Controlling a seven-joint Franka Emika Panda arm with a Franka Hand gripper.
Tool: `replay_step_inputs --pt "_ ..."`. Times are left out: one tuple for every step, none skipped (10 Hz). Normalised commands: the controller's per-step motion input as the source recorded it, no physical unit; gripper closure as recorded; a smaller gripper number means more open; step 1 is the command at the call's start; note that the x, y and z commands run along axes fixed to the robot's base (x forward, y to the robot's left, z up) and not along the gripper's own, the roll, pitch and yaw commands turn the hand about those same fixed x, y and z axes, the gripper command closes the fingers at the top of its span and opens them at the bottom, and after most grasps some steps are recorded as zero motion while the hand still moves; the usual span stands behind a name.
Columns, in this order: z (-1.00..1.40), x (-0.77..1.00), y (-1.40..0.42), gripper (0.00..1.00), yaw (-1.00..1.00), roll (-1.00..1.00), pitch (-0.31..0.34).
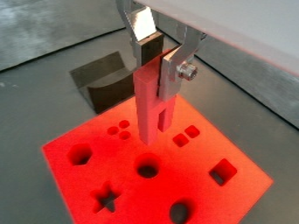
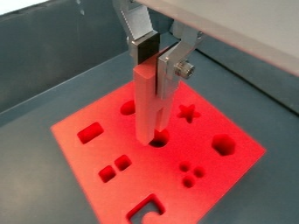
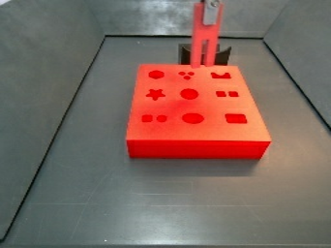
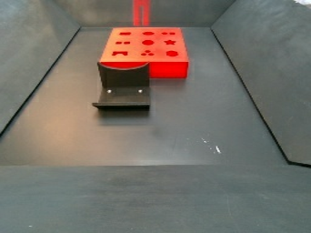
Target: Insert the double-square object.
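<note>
You have the gripper (image 1: 159, 54) clamped on the top of the red stick (image 1: 152, 105), which hangs upright between the silver fingers (image 2: 170, 64) above the red block (image 2: 229, 173), its lower end near the holes.

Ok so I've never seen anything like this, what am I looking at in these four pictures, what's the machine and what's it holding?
It is a robot arm with a two-finger gripper. Two pictures come from cameras on its wrist, looking down past the silver fingers. Two come from cameras fixed beside the table. The gripper holds a slim red stick, the double-square object, upright over a flat red block with shaped holes. A dark L-shaped fixture stands beside the block on the grey floor.
</note>
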Motion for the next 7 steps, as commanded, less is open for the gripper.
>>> replay_step_inputs --pt "-0.15 1.00 -0.07 1.00 -0.16 0.05 -0.031" --pt "-0.12 1.00 -0.06 1.00 -0.17 0.03 -0.050" --pt "-0.03 1.00 -0.04 1.00 -0.17 0.00 -0.066" --pt "0.00 0.98 -0.03 1.00 -0.19 0.00 -0.056" --pt "0.00 0.96 -0.02 1.00 -0.21 0.00 -0.054" --pt "0.00 0.94 -0.02 1.00 -0.23 0.00 -0.054" --pt "0.00 0.91 -0.02 1.00 -0.25 0.00 -0.017"
